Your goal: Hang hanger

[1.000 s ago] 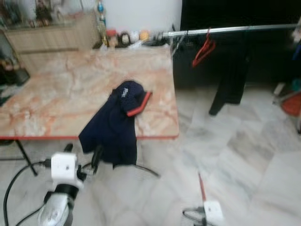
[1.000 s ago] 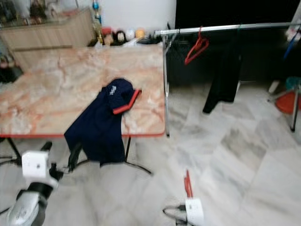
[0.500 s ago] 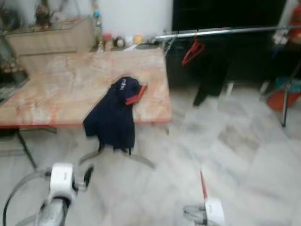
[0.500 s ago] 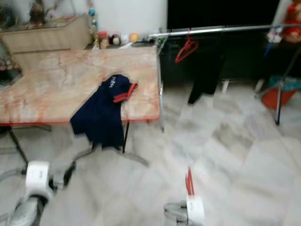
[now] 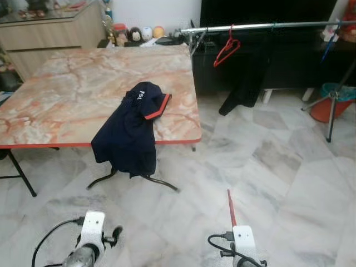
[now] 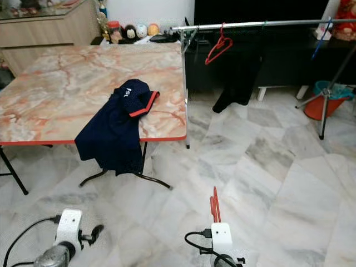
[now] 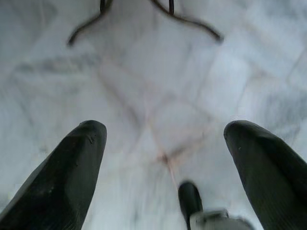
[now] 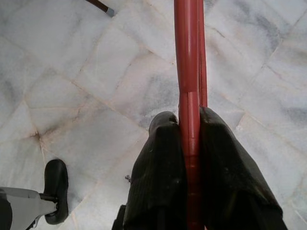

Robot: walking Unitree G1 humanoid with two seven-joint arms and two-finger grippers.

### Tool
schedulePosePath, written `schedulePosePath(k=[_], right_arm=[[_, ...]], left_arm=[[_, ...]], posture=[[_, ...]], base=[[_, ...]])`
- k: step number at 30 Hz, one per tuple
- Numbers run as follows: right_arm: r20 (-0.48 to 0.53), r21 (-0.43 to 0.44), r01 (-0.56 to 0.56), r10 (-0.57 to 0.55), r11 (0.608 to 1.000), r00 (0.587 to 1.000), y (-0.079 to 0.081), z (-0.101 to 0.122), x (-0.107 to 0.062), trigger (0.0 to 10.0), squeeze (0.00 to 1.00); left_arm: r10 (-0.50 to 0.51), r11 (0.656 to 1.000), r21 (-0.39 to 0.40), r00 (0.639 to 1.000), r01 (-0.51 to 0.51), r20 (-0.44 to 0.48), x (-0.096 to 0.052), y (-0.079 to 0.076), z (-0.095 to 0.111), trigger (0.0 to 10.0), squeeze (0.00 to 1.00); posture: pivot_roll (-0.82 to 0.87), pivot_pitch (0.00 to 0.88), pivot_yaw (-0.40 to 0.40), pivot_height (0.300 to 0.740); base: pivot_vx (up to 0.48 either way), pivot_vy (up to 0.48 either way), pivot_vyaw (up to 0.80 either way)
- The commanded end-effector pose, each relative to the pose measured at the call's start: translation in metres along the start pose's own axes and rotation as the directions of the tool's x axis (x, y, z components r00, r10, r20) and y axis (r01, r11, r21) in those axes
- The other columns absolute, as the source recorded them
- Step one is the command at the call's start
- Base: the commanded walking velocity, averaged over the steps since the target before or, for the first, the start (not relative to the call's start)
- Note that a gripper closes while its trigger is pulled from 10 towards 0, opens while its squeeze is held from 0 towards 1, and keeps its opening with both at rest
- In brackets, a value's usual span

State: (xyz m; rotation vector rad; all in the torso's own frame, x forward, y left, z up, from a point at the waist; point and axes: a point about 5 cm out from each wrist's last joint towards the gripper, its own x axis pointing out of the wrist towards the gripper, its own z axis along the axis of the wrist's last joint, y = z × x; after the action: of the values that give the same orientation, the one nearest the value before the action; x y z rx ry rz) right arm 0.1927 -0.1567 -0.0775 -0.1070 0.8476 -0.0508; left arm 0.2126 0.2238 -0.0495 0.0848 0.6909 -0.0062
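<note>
A red hanger [image 8: 188, 62] is clamped between the black fingers [image 8: 160, 177] of my right gripper [image 8: 189, 125], held low over the marble floor; in the head views the hanger [image 6: 213, 204] sticks up from that wrist. A silver clothes rail [image 5: 261, 26] runs across the back right, with another red hanger [image 5: 225, 50] and a dark garment [image 5: 245, 83] on it. My left gripper [image 7: 165, 132] hangs open over the floor, nothing between its fingers. A navy shirt with red trim [image 5: 130, 130] drapes over the table's front edge.
A marble-topped folding table [image 5: 67, 94] stands at the left, its black legs [image 5: 158, 181] splayed on the floor. A cabinet [image 5: 50, 28] with small items lines the back wall. An orange bucket and stand [image 5: 331, 105] sit at the far right. Open floor lies ahead.
The camera has pulled back and steadied, so table and rail look farther off and sharp. The left arm has dropped lower in view. The right gripper still holds the hanger.
</note>
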Motion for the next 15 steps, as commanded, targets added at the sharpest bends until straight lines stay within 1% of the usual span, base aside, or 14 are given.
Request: schedulePosePath(k=[1,2,4,8,11,13,15], right_arm=[[-0.005,0.005,-0.005,0.005,1.000,1.000,0.003,-0.001,-0.001,10.0,0.00],[-0.006,0.006,-0.009,0.009,1.000,1.000,0.004,-0.001,-0.001,10.0,0.00],[-0.007,0.007,-0.014,0.014,1.000,1.000,0.005,-0.001,-0.001,10.0,0.00],[-0.006,0.013,-0.015,0.015,1.000,1.000,0.005,-0.001,-0.001,10.0,0.00],[-0.016,0.005,-0.028,0.029,1.000,0.999,0.006,-0.002,-0.002,10.0,0.00],[-0.017,0.005,-0.029,0.029,1.000,0.999,0.006,-0.002,-0.002,10.0,0.00],[-0.024,0.004,-0.026,0.026,1.000,0.999,0.005,-0.003,-0.002,10.0,0.00]], left_arm=[[-0.013,0.999,0.034,0.999,0.014,-0.029,-0.001,-0.003,-0.008,10.0,0.00],[-0.015,0.998,0.066,0.998,0.019,-0.056,-0.001,-0.005,-0.013,10.0,0.00],[-0.004,0.997,0.075,0.998,0.009,-0.070,-0.001,-0.005,-0.015,10.0,0.00],[-0.005,0.997,0.070,0.997,0.010,-0.072,0.000,-0.006,-0.015,10.0,0.00],[-0.024,0.997,0.077,0.996,0.030,-0.085,0.000,-0.012,-0.018,10.0,0.00],[-0.021,0.997,0.072,0.996,0.027,-0.084,0.000,-0.012,-0.019,10.0,0.00],[0.008,0.998,0.066,0.997,-0.002,-0.079,0.000,-0.011,-0.020,10.0,0.00]], posture=[[0.02,0.032,0.036,0.740],[0.02,0.032,0.036,0.740],[0.02,0.032,0.036,0.740],[0.01,0.034,0.040,0.740],[0.01,0.023,0.040,0.740],[0.01,0.023,0.040,0.740],[0.01,0.016,0.035,0.740]], base=[[0.000,0.000,0.00],[0.000,0.000,0.00],[0.000,-0.277,0.00],[0.000,-0.381,0.00],[0.000,-0.376,0.00],[0.000,-0.375,0.00],[0.000,-0.377,0.00]])
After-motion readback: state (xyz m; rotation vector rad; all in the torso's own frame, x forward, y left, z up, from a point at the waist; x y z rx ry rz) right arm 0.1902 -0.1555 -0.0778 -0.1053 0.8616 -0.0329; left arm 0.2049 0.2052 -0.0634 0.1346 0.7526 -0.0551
